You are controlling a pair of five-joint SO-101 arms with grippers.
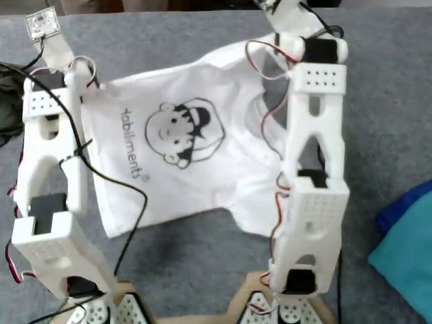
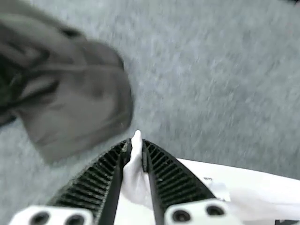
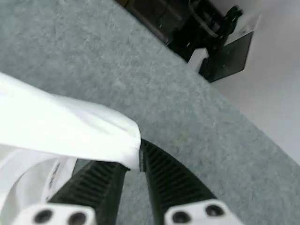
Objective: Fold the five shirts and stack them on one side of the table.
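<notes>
White shirt (image 1: 182,169) gripped at its edge by our left pincer (image 2: 136,152) and right pincer (image 3: 136,161); we would draw both evenly to fold square.

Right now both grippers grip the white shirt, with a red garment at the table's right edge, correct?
Not red: the high view shows that garment is teal. The left gripper and right gripper do grip the white shirt.

Holds left arm (image 1: 47,246) and right arm (image 1: 314,202) extended forward, side by side, well apart. Pinches a fold of white shirt (image 1: 202,182) in left gripper (image 2: 135,146), jaws nearly together. Clamps another edge in right gripper (image 3: 139,158), tight on cloth.
</notes>
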